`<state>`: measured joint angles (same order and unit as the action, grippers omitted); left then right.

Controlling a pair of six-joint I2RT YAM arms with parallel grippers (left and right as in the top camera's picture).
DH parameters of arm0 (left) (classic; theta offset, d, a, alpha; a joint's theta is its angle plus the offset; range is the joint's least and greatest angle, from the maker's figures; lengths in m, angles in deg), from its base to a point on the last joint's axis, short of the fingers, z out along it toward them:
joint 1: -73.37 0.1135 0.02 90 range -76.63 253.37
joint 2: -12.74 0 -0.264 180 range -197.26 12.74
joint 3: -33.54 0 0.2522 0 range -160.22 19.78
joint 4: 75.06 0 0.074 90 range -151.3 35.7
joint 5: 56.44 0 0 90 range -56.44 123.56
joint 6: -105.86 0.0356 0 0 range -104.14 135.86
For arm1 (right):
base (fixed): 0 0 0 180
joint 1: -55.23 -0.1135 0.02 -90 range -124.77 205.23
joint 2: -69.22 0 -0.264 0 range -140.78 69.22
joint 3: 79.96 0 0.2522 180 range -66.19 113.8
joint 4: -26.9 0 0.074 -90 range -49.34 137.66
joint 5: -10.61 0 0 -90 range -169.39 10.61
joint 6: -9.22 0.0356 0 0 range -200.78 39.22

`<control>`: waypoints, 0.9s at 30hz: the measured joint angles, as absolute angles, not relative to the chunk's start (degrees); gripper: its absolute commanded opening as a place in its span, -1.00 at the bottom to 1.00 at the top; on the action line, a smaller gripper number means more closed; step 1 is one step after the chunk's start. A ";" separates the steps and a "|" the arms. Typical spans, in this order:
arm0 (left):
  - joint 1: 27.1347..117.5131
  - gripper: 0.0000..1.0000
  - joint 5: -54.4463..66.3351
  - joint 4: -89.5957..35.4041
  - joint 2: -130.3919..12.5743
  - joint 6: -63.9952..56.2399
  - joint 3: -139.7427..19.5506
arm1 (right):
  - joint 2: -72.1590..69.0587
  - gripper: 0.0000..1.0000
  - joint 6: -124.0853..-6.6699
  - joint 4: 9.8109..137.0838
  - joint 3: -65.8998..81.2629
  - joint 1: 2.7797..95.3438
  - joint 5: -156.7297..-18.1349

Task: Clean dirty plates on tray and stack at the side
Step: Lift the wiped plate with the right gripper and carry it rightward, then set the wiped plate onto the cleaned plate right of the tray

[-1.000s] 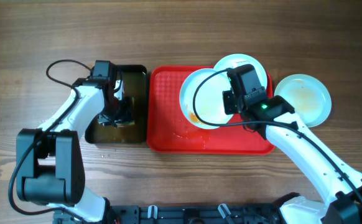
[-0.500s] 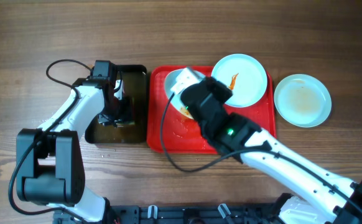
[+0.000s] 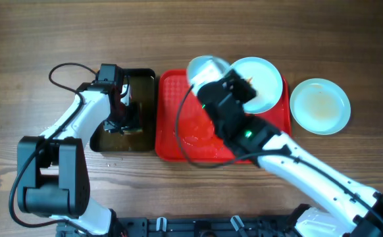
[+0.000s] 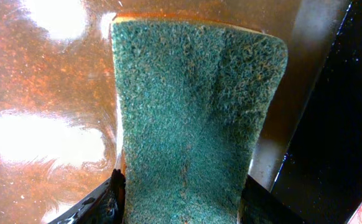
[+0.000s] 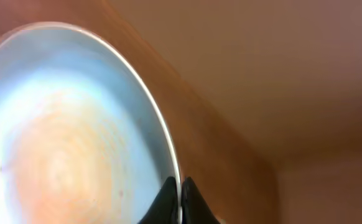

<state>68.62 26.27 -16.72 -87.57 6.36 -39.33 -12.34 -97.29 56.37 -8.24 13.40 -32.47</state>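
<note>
My right gripper [image 3: 212,80] is shut on the rim of one pale plate [image 3: 203,67] and holds it tilted in the air over the back of the red tray [image 3: 178,125]. In the right wrist view my fingertips [image 5: 180,198] pinch that plate's edge [image 5: 56,143], which shows an orange smear. A second plate [image 3: 265,84] lies on the tray's back right, partly hidden by my arm. A third plate [image 3: 320,105] with a faint smear lies on the table to the right of the tray. My left gripper [image 3: 122,118] is part open around a green sponge [image 4: 193,112].
A narrow black tray of brownish water [image 3: 142,85] stands left of the red tray, with my left gripper [image 4: 181,208] and the sponge in it. A wet smear shows on the red tray's floor [image 3: 195,139].
My right arm has lifted the plate off the tray, swung left, then moved it toward the tray's back edge, tilting it. The left arm has not moved.
</note>
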 measured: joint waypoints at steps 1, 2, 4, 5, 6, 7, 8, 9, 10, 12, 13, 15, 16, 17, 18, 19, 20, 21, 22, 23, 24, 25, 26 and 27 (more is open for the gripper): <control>68.62 0.08 26.27 -16.72 -87.57 6.36 -39.33 | -12.21 -0.92 -89.29 60.96 -8.20 17.86 -35.95; 68.62 0.08 26.25 -16.72 -87.57 6.36 -39.33 | -12.16 -0.91 -83.34 63.60 -8.18 21.60 -39.12; 68.62 0.08 26.27 -16.79 -87.57 6.36 -39.33 | -12.18 -0.91 -71.28 68.15 -8.22 30.06 -47.97; 68.62 0.08 26.27 -16.77 -87.57 6.36 -39.33 | -12.16 -0.91 -67.37 68.74 -8.20 33.34 -51.18; 68.62 0.08 26.27 -16.75 -87.57 6.36 -39.33 | -12.16 -0.91 -63.52 69.68 -8.22 37.07 -55.03; 68.62 0.08 26.27 -16.75 -87.57 6.36 -39.33 | -12.16 -0.91 -60.04 70.46 -8.20 40.83 -58.92; 68.62 0.08 26.27 -16.75 -87.57 6.36 -39.33 | -12.16 -0.91 -56.13 71.58 -8.20 46.08 -63.01; 68.62 0.08 26.27 -16.75 -87.57 6.36 -39.33 | -12.16 -0.91 -53.51 72.47 -8.20 49.95 -65.52; 68.62 0.08 26.27 -16.75 -87.57 6.36 -39.33 | -12.16 -0.91 -49.95 73.79 -8.20 55.52 -69.26; 68.62 0.08 26.27 -16.75 -87.57 6.36 -39.33 | -12.16 -0.91 -47.54 75.10 -8.20 62.43 -73.61; 68.62 0.08 26.27 -16.75 -87.57 6.36 -39.33 | -12.16 -0.91 -46.43 76.30 -8.20 67.94 -75.51; 68.62 0.08 26.27 -16.75 -87.57 6.36 -39.33 | -12.16 -0.91 -45.86 77.63 -8.20 72.81 -76.89; 68.62 0.08 26.25 -16.72 -87.57 6.36 -39.33 | -12.16 -0.91 -45.86 78.42 -8.20 75.87 -77.48; 68.62 0.08 26.27 -16.72 -87.57 6.36 -39.33 | -12.16 -0.91 -45.86 79.12 -8.20 78.45 -77.67; 68.62 0.08 26.27 -16.75 -87.57 6.36 -39.33 | -12.16 -0.92 -45.90 79.73 -8.35 81.55 -77.89; 68.62 0.08 26.27 -16.72 -87.57 6.36 -39.33 | -12.16 -0.91 -45.95 79.93 -8.55 83.15 -77.85; 68.62 0.08 26.27 -16.75 -87.57 6.36 -39.33 | -12.16 -0.91 -46.08 80.04 -9.20 84.37 -77.65; 68.62 0.08 26.27 -16.72 -87.57 6.36 -39.33 | -12.14 -0.91 -46.10 79.88 -9.99 85.14 -77.56; 68.62 0.08 26.27 -16.75 -87.57 6.36 -39.33 | -12.16 -0.91 -46.14 79.69 -11.21 85.86 -77.41; 68.62 0.08 26.27 -16.75 -87.57 6.36 -39.33 | -12.16 -0.89 -46.71 79.23 -11.78 86.16 -77.39; 68.62 0.08 26.27 -16.75 -87.57 6.36 -39.33 | -12.16 -0.75 -47.52 78.86 -11.87 86.19 -77.41; 68.62 0.07 26.27 -16.75 -87.57 6.36 -39.35 | -12.16 -0.60 -47.94 78.57 -11.87 86.19 -77.43; 68.62 0.08 26.27 -16.72 -87.57 6.36 -39.33 | -12.16 -0.44 -48.22 78.51 -11.87 86.19 -77.41; 68.62 0.08 26.27 -16.75 -87.57 6.36 -39.33 | -12.16 -0.07 -48.70 78.14 -11.87 86.19 -77.43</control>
